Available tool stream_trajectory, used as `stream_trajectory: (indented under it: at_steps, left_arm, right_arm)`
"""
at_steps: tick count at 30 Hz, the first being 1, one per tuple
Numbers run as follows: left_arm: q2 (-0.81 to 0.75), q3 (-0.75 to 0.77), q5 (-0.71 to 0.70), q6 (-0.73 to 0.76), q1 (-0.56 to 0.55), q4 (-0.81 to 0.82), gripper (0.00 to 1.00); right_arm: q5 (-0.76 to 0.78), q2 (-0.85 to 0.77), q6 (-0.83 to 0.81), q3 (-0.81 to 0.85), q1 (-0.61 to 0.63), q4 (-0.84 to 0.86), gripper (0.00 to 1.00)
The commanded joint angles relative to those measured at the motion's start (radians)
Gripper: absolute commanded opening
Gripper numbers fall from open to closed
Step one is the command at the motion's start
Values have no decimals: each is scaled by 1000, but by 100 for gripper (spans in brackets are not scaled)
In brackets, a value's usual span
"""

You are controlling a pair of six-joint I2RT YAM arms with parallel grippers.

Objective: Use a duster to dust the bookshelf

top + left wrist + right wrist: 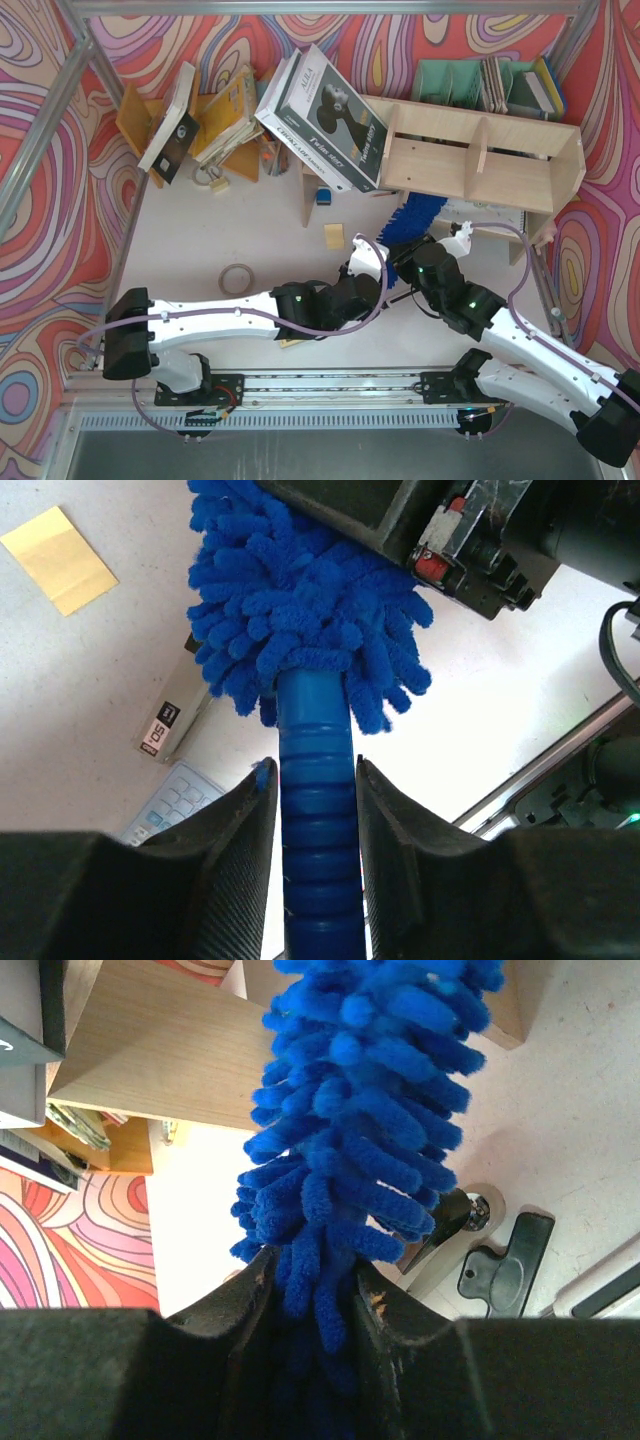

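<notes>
My left gripper is open loosely around the ribbed blue handle of the duster. My right gripper is closed into its fluffy head just beyond. The duster points toward 1 o'clock, its tip near the front edge of the bookshelf. Leaning books crowd the shelf's end at 10 o'clock. On the surface, a yellow sticky note lies at 11 o'clock and a tape roll at 9.

A yellow sticky note lies ahead and well left of the left pincer. A pale keypad lies nearer, just to its left.
</notes>
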Motion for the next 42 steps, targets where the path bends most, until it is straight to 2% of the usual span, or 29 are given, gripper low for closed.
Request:
stream_trajectory:
  at_steps: [1, 5, 15, 21, 26, 29, 33, 35, 42]
  left_arm:
    - [40, 33, 2, 31, -6, -40, 45]
    - [59, 40, 9, 31, -2, -47, 53]
    - [106, 48, 76, 13, 35, -84, 58]
    - [118, 48, 98, -3, 58, -130, 44]
    - [128, 58, 129, 9, 62, -180, 41]
    - [147, 77, 142, 13, 63, -221, 30]
    - [140, 71, 157, 18, 62, -213, 12]
    - [127, 77, 159, 22, 61, -205, 2]
    - [92, 107, 156, 28, 60, -163, 0]
  right_arm:
    - [8, -23, 77, -11, 5, 1, 28]
    - [-1, -29, 114, -22, 5, 7, 23]
    - [7, -47, 131, -21, 5, 8, 18]
    - [-3, -52, 128, -29, 5, 24, 15]
    - [-12, -49, 134, -39, 5, 22, 15]
    - [-16, -49, 137, -44, 5, 16, 15]
    - [-13, -48, 139, -37, 5, -16, 22]
    - [0, -52, 134, -23, 5, -50, 30]
    - [125, -109, 30, 73, 5, -210, 63]
